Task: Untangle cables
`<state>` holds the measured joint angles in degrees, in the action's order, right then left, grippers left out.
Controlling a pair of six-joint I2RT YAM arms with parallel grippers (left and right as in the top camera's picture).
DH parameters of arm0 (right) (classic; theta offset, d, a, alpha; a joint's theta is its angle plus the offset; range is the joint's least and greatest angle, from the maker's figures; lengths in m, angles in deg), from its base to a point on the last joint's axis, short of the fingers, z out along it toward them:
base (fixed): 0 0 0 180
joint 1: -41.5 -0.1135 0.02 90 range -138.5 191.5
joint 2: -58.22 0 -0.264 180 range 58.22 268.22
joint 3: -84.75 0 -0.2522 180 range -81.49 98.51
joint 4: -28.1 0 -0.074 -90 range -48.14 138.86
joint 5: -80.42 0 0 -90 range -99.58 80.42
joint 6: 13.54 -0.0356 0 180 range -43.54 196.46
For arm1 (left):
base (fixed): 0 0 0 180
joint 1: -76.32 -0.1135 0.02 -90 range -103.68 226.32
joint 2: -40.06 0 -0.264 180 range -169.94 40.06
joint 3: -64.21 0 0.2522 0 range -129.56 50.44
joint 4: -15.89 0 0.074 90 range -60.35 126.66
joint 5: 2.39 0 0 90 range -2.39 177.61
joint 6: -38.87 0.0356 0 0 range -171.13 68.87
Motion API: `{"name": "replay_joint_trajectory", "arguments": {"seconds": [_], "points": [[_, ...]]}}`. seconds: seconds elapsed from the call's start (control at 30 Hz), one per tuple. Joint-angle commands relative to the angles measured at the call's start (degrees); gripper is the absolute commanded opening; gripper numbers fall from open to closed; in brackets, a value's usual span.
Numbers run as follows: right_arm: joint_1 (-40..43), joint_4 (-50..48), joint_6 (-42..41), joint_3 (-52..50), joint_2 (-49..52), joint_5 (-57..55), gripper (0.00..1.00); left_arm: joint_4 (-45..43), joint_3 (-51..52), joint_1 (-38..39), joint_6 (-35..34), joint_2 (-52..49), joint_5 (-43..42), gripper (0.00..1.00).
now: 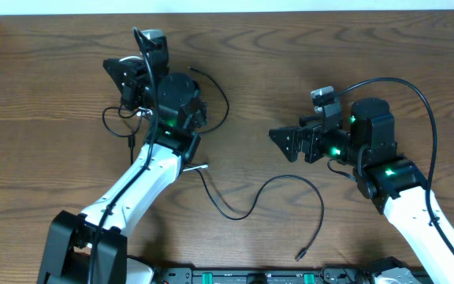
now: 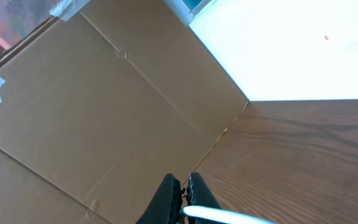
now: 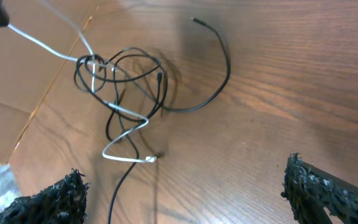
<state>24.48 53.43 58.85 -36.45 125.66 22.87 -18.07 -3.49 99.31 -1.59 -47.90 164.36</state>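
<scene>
Left gripper [image 2: 184, 186] is pinched shut on the white cable [image 3: 42, 42], directly above the cable knot [image 3: 118, 81]. Right gripper [image 3: 188, 193] is wide open and empty. The knot lies ahead-left of it, with the black tail [image 3: 227, 68] nearest.

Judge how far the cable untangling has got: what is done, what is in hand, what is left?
Done: little, though one black cable's long tail lies loose across the table. In hand: the left gripper is shut on the white cable. Left: the knot of black and white cables is not yet undone, and the right gripper is open, holding nothing.
</scene>
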Motion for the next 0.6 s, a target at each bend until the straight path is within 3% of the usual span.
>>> {"name": "replay_joint_trajectory", "arguments": {"seconds": [0.0, 0.57], "points": [[-0.28, -1.66, -2.32, 0.15, 1.16, -2.34, 0.99, -1.44, -0.85, 1.16, 0.76, 0.87, 0.83, 0.07], [-0.28, -19.52, -4.7, 0.15, 14.78, 4.52, 0.99, -0.2, -0.83, 2.01, -3.1, 0.72, 0.37, 0.08]]}}
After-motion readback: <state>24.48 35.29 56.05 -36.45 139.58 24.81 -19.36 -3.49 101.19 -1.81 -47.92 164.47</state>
